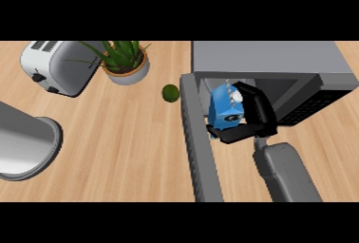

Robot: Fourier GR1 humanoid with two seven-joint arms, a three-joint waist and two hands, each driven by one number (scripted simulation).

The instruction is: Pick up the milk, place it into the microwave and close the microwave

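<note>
A blue milk carton [223, 108] with a white cap is held at the open mouth of the grey microwave [270, 59]. My right hand [254, 114] is shut on it, fingers along its right side and thumb under its near end. The microwave's door [199, 147] stands open, swung toward me, at the left of the carton. The carton's far part sits within the microwave's opening; whether it rests on the floor inside I cannot tell. My left hand does not show.
A silver toaster [57, 66] sits at the back left, with a potted plant [125, 61] next to it. A small green avocado [170, 93] lies just left of the door's hinge. A large metal pot [24, 142] stands at the left edge.
</note>
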